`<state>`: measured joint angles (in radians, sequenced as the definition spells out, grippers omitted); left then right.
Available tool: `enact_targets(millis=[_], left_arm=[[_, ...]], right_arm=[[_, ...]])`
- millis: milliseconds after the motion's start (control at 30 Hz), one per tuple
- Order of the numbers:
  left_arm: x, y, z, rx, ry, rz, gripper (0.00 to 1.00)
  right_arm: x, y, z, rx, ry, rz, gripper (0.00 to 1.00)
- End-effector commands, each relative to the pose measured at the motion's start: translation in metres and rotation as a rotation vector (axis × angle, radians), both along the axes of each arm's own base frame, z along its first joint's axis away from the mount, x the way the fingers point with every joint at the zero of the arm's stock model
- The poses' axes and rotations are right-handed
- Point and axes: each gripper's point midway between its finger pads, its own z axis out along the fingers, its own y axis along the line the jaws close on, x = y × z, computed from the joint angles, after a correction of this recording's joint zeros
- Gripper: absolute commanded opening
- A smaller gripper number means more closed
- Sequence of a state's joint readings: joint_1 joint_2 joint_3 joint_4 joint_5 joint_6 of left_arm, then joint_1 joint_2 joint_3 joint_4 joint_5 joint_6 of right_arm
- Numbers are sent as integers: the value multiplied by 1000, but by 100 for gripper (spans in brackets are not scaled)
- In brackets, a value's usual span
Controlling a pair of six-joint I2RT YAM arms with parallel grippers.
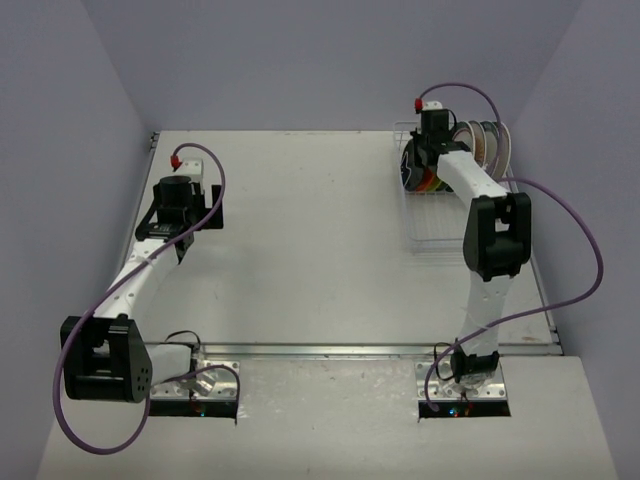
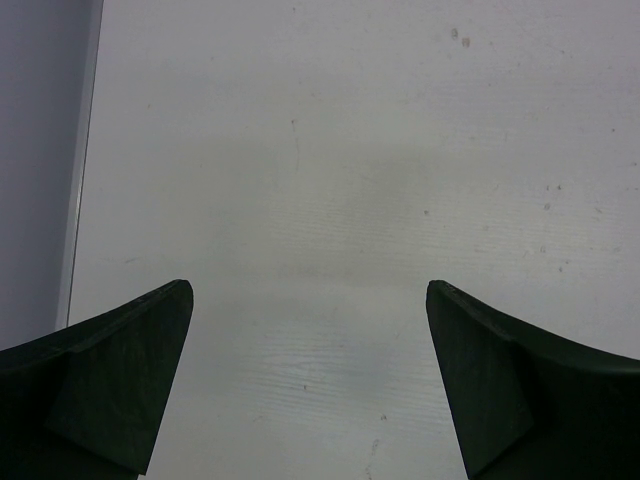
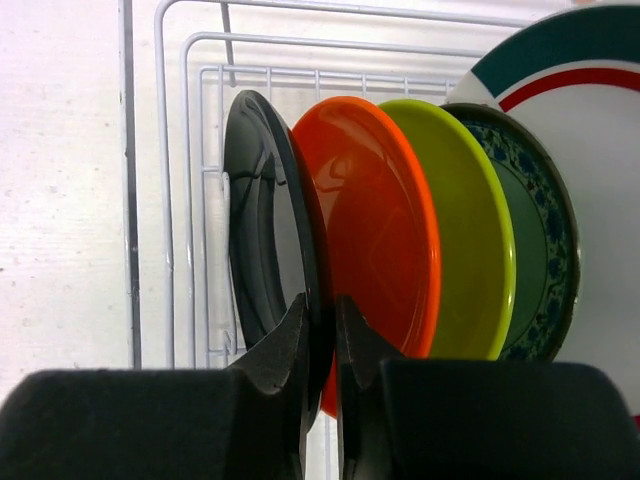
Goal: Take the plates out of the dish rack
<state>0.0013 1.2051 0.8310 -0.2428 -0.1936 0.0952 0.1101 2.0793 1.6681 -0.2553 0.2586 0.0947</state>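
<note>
Currently pinching the near rim of the black plate (image 3: 255,220) with the right claw (image 3: 322,330), jaws closed thin across its edge. Stands upright on edge at the left end of the row in the dish rack (image 3: 190,150), just beside the orange plate (image 3: 375,230); then green plate (image 3: 470,230), patterned plate (image 3: 545,240), big white plate (image 3: 600,110) further right. Probably calls for a straight pull out along the plate's own plane. Holding nothing with the left claw (image 2: 310,290), spread wide, well apart from the rack; nearer by the right arm. Cannot see plate bottoms or rack slots behind the claw; big white plate cut off at frame edge.
</note>
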Motion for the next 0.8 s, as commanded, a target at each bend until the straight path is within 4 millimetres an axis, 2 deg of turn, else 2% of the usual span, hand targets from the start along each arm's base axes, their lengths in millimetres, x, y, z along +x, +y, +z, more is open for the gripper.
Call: enact_targets(millis=[0, 200, 300, 367, 433, 467, 533, 600, 700, 767], left_arm=[[15, 0, 25, -9, -88, 22, 100], [16, 4, 30, 2, -95, 44, 100], [18, 5, 35, 6, -99, 46, 100], [21, -1, 41, 16, -97, -17, 100], [22, -8, 46, 19, -90, -75, 100], [24, -20, 56, 3, -107, -156, 100], [26, -45, 79, -54, -164, -290, 100], [25, -69, 92, -131, -191, -395, 100], [19, -110, 114, -299, -239, -558, 96], [15, -128, 123, -380, -258, -634, 93]], right_arm=[[12, 9, 76, -144, -215, 28, 1], [8, 20, 148, -313, -376, 19, 0], [4, 15, 172, -345, -409, -5, 0], [-3, 12, 189, -347, -439, -14, 0], [-9, 12, 198, -339, -452, -7, 0], [-16, 18, 207, -298, -473, 22, 0], [-26, 40, 200, -188, -441, 129, 0], [-42, 74, 197, -51, -401, 293, 0], [-82, 128, 181, 182, -274, 527, 0], [-106, 151, 171, 301, -196, 620, 0]])
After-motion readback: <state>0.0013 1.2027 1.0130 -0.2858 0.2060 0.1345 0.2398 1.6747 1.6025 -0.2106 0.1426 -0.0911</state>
